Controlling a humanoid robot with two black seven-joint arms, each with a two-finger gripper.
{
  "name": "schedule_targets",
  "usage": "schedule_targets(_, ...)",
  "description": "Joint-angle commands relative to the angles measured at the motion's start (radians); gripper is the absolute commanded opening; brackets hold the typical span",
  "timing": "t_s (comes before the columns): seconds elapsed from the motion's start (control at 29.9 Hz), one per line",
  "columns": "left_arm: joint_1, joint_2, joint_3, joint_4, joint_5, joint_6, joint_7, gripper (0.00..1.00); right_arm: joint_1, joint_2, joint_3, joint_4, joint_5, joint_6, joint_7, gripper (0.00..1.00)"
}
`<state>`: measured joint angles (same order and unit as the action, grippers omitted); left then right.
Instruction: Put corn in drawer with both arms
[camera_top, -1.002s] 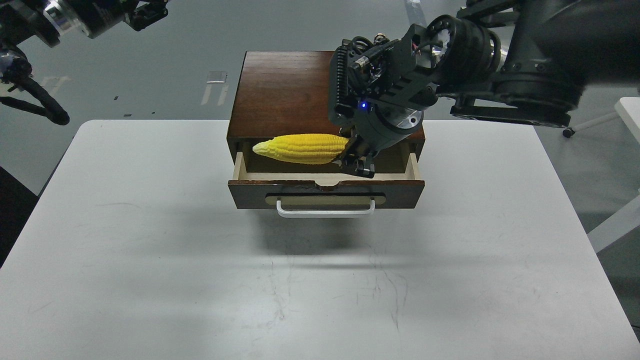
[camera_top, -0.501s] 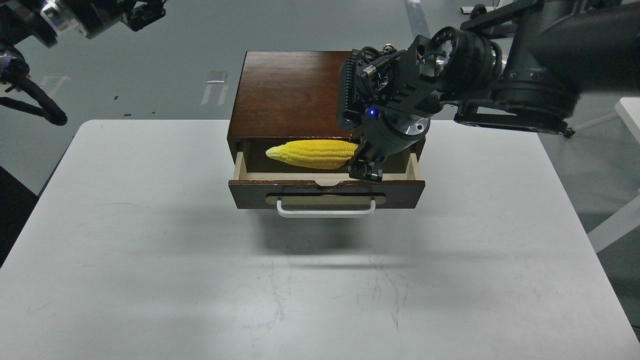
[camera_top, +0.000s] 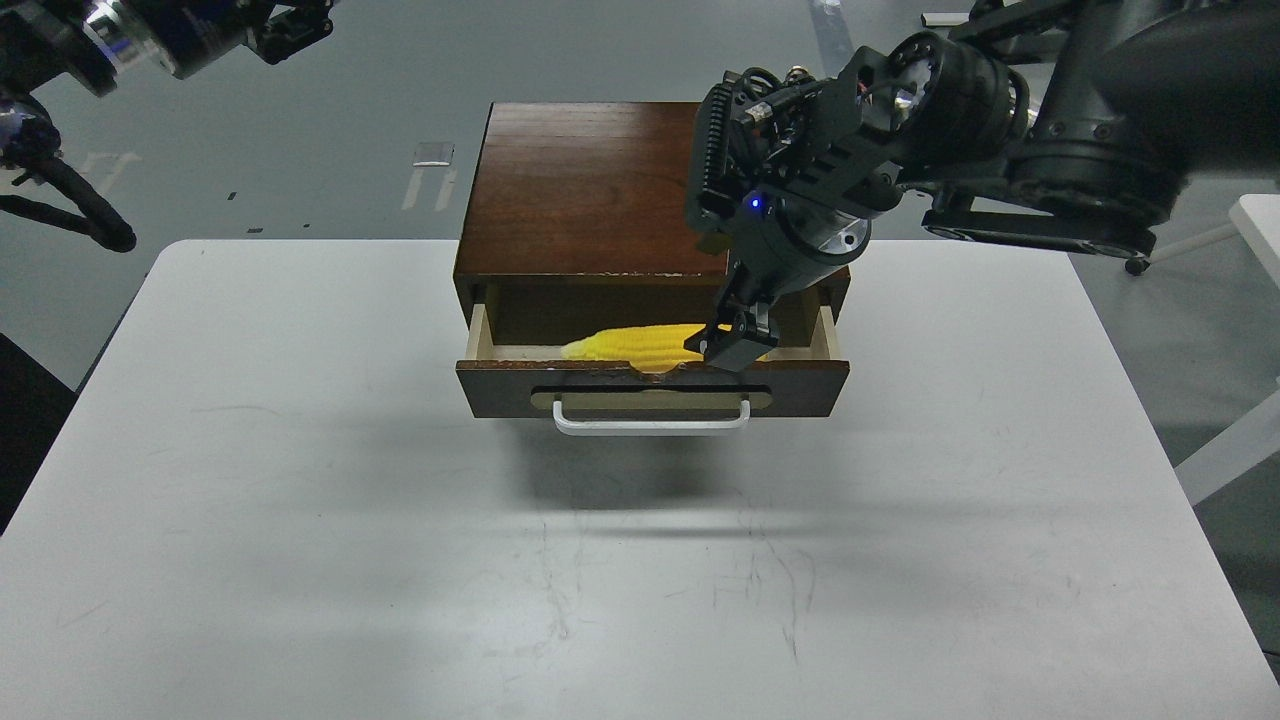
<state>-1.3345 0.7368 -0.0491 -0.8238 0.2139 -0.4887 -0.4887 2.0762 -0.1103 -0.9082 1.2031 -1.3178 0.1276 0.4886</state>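
The yellow corn (camera_top: 630, 345) lies inside the open drawer (camera_top: 650, 385) of the dark brown wooden box (camera_top: 585, 190), its lower side hidden behind the drawer front. My right gripper (camera_top: 735, 345) hangs over the corn's right end, one dark finger in front of it, jaws apart and no longer holding it up. My left gripper (camera_top: 295, 22) is raised at the top left, far from the box, partly cut off by the frame; its fingers cannot be told apart.
The box stands at the far middle of a white table (camera_top: 300, 480). The drawer's white bar handle (camera_top: 650, 420) faces me. A white furniture edge (camera_top: 1255, 215) shows at the right, beyond the table.
The corn has moved right and dropped from above the drawer down into it. My right gripper shifted slightly right and down and let go of it. The left arm has not moved.
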Motion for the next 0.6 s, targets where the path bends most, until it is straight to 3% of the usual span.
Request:
schedule_targets(0.0, 0.002, 0.000, 0.000, 0.002, -0.001, 0.000, 0.000, 0.98, 0.004, -0.046, 0.077, -0.026, 0.121, 0.001, 0.000, 1.00)
schedule_targets(0.23, 0.015, -0.008, 0.000, 0.002, -0.001, 0.000, 0.000, 0.98, -0.108, -0.161, 0.215, -0.132, 0.632, -0.025, 0.000, 1.00)
schedule_targets(0.37, 0.049, -0.014, -0.002, 0.008, -0.001, 0.000, 0.000, 0.98, -0.354, -0.284, 0.473, -0.163, 0.915, -0.115, 0.000, 1.00)
schedule_targets(0.57, 0.119, -0.043, -0.008, 0.015, -0.011, 0.000, 0.000, 0.98, -0.724, -0.344, 0.871, -0.169, 0.966, -0.215, 0.000, 1.00)
